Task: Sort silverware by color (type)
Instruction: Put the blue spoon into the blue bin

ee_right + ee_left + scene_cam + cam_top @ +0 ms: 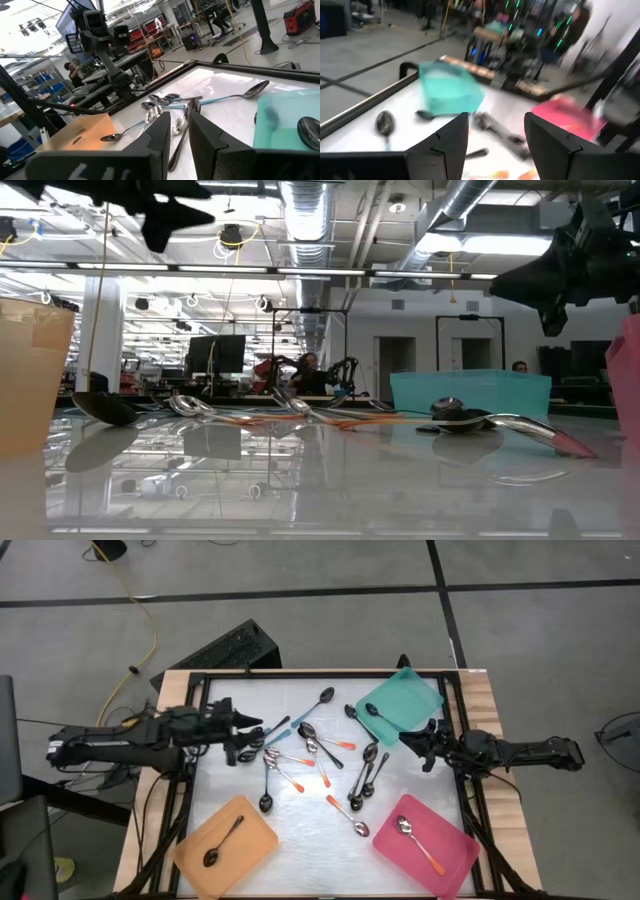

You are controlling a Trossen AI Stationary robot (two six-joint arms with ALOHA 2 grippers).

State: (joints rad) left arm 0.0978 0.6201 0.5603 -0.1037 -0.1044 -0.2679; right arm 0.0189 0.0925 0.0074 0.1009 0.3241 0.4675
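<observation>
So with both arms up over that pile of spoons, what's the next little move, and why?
Probably the left gripper, open and empty, should dip onto a spoon in the pile. Each tray holds one spoon, and most lie unsorted.

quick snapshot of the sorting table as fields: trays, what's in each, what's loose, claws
orange tray: one dark-handled spoon
pink tray: one orange-handled spoon
teal tray: one blue-handled spoon
loose spoons: mixed pile at table centre, unsorted
left claw: open, empty, above the pile's left edge
right claw: narrow gap, empty, beside teal tray
</observation>
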